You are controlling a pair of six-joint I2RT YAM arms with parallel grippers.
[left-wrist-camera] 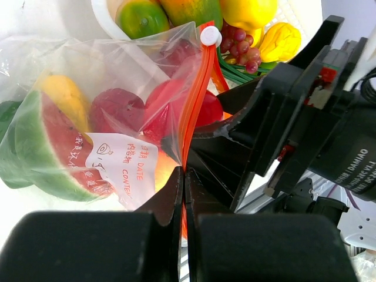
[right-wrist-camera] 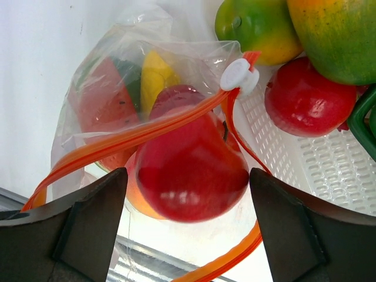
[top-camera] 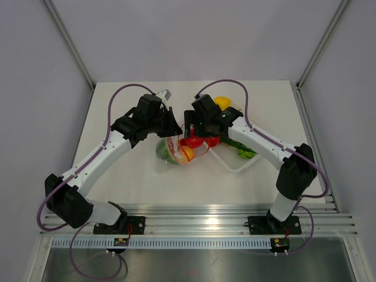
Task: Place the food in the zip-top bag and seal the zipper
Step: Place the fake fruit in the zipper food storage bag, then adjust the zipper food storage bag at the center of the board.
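The clear zip-top bag (top-camera: 169, 153) lies at the table's middle, mouth toward the right. My left gripper (left-wrist-camera: 185, 176) is shut on the orange-red zipper (left-wrist-camera: 197, 100) near one end of the mouth; the white slider (left-wrist-camera: 210, 36) sits at the far end. Inside the bag are a watermelon slice (left-wrist-camera: 53, 147), a yellow piece (right-wrist-camera: 155, 76) and dark red fruit. My right gripper (right-wrist-camera: 188, 194) is open at the bag's mouth. A red apple (right-wrist-camera: 191, 170) sits between its fingers and between the two zipper strips (right-wrist-camera: 147, 132), with a thin gap on each side.
The white tray (right-wrist-camera: 317, 170) stands just right of the bag, holding a red fruit (right-wrist-camera: 302, 100), a mango (right-wrist-camera: 335, 35), a green-orange fruit (right-wrist-camera: 258, 29), grapes (left-wrist-camera: 241, 44) and a yellow piece (left-wrist-camera: 282, 41). Both arms crowd close together over the bag.
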